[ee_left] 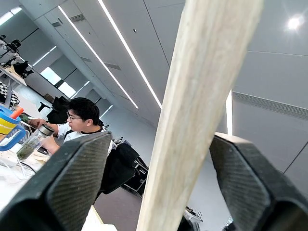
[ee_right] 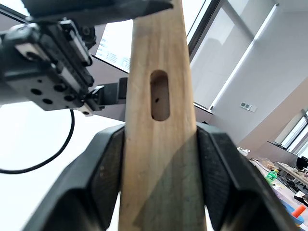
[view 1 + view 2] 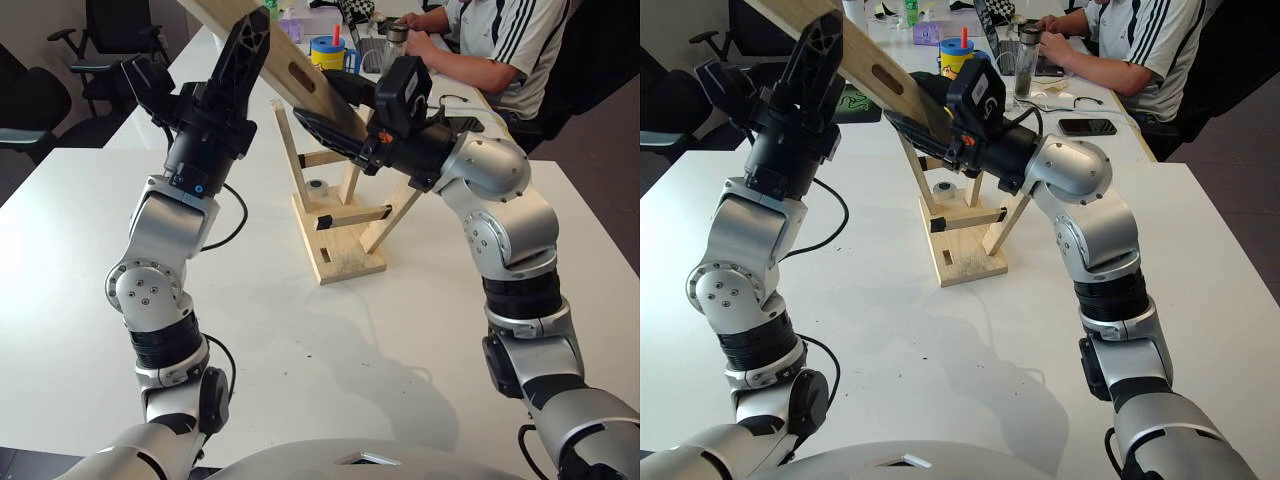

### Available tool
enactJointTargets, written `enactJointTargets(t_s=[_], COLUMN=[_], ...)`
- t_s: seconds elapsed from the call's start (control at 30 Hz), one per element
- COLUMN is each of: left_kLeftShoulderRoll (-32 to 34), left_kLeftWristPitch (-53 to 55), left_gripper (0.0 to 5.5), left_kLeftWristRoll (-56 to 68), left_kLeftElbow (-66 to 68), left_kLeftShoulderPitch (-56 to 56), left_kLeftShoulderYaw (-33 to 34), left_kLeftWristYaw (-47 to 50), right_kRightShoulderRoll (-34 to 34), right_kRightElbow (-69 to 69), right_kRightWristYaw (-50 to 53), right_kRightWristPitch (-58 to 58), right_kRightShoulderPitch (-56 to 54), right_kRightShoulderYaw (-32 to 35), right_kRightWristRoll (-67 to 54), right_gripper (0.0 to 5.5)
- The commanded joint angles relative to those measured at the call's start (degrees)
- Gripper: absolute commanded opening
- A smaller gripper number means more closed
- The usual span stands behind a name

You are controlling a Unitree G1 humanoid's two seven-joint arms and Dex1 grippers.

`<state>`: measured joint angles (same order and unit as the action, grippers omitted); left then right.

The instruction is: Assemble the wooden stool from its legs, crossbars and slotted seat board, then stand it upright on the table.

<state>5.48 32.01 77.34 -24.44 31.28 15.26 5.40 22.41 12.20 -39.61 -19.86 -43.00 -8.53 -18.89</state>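
On the white table [image 3: 300,350], stool legs [image 3: 390,221].

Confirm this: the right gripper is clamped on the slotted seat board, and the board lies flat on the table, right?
No. The right gripper is clamped on the slotted seat board, but the board is held tilted above the leg frame, as the left eye view shows.

Farther back sit a blue-and-yellow cup [image 3: 954,56], purple box [image 3: 927,33] and dark phone [image 3: 1087,126].
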Motion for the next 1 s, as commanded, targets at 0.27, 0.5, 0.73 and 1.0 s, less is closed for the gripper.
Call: enactJointTargets(t_s=[0.27, 0.5, 0.73, 1.0], left_kLeftShoulderRoll=[1.6, 1.1, 1.1, 2.2], left_kLeftWristPitch=[-2.1, -3.3, -4.2, -4.9], left_gripper=[2.47, 1.4, 1.27, 1.24], left_kLeftWristRoll=[0.8, 1.3, 0.9, -0.5], left_kLeftElbow=[0.0, -1.0, -1.2, 1.1], left_kLeftShoulderPitch=[1.3, 1.0, 0.4, 1.0], left_kLeftShoulderYaw=[0.9, 0.2, 0.2, 1.3], left_kLeftWristYaw=[5.2, 6.3, 6.3, 6.4], right_kRightShoulderRoll=[0.9, 1.4, 1.5, 0.9], right_kRightElbow=[-2.0, -3.5, -4.3, -3.2], right_kRightWristYaw=[-0.7, -2.7, -3.8, -2.9], right_kRightWristPitch=[7.0, 9.7, 9.5, 6.6], right_kRightShoulderPitch=[1.6, 1.8, 0.9, 0.6], right_kRightShoulderYaw=[-2.5, -3.4, -2.8, -1.5], right_kRightWristRoll=[8.2, 10.2, 9.7, 8.4], right_gripper=[2.06, 2.06, 2.06, 2.06])
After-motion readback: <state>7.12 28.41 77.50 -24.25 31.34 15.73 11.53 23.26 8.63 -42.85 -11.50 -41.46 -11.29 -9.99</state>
